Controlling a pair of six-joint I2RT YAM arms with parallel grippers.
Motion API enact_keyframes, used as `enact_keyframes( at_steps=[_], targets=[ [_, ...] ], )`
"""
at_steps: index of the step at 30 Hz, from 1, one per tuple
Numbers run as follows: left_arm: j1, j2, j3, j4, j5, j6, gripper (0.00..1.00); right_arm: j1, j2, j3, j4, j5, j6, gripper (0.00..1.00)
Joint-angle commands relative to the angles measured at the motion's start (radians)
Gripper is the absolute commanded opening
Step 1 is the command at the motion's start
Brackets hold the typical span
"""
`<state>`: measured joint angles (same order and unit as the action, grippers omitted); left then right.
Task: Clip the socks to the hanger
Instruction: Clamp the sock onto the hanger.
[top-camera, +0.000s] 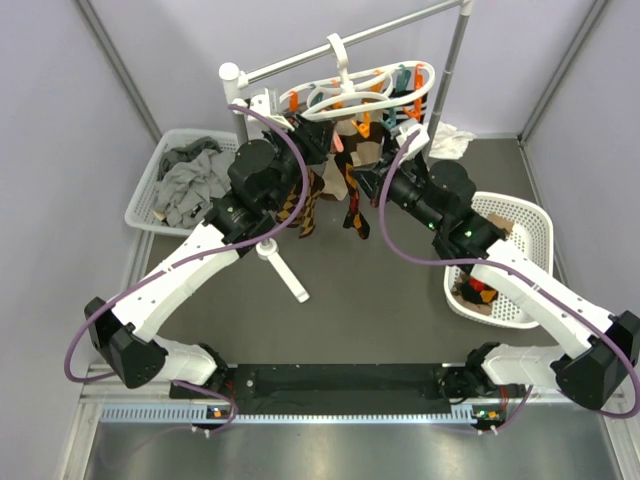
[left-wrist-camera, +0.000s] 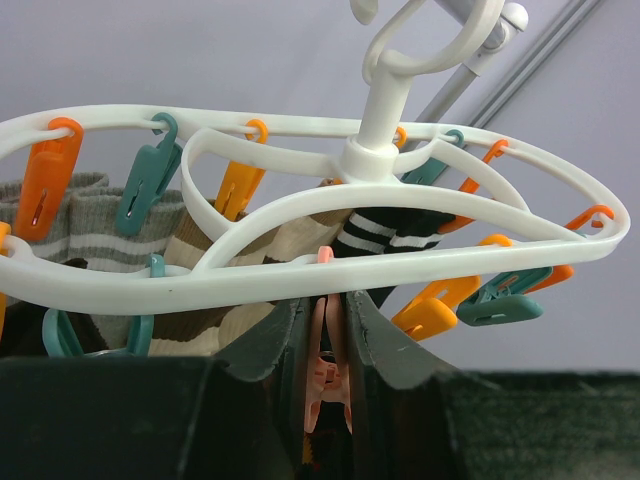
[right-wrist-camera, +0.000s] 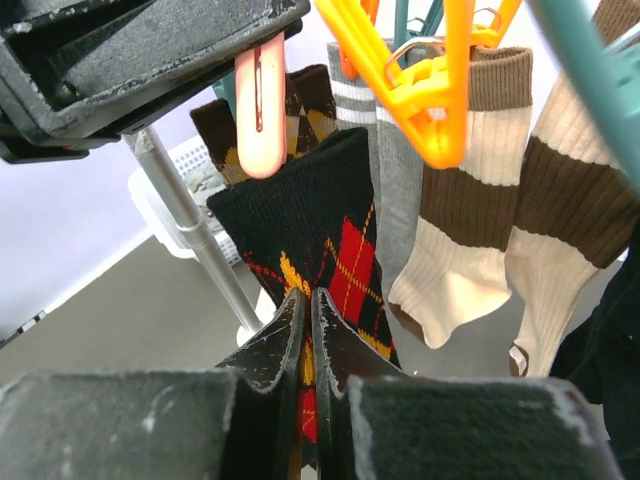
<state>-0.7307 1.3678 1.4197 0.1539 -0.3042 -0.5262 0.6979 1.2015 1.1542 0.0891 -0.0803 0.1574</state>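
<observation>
Right wrist: argyle sock (right-wrist-camera: 310, 225) hangs vertical, cuff-up, beside pink clip (right-wrist-camera: 260, 110).

The hanger (top-camera: 370, 88) hangs off the rail (top-camera: 350, 45) at the back, socks (top-camera: 357, 215) dangling beneath it. One basket (top-camera: 140, 210) sits far left, a second basket (top-camera: 535, 235) far right, the stand foot (top-camera: 285, 270) on the table (top-camera: 350, 320) between them.

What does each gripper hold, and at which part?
The left gripper squeezes a pink clip at its upper end; the right gripper pinches the black argyle sock below its cuff.
</observation>
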Motion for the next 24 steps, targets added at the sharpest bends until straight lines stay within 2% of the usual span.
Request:
enact_keyframes(
  at_steps=[1, 24],
  targets=[
    [-0.004, -0.003, 0.016, -0.043, 0.045, -0.003, 0.14, 0.012, 0.010, 0.075, 0.051, -0.007, -0.013, 0.00],
    [-0.004, 0.008, 0.018, -0.057, 0.042, 0.008, 0.14, 0.023, 0.044, 0.154, 0.034, -0.033, -0.018, 0.00]
  ],
)
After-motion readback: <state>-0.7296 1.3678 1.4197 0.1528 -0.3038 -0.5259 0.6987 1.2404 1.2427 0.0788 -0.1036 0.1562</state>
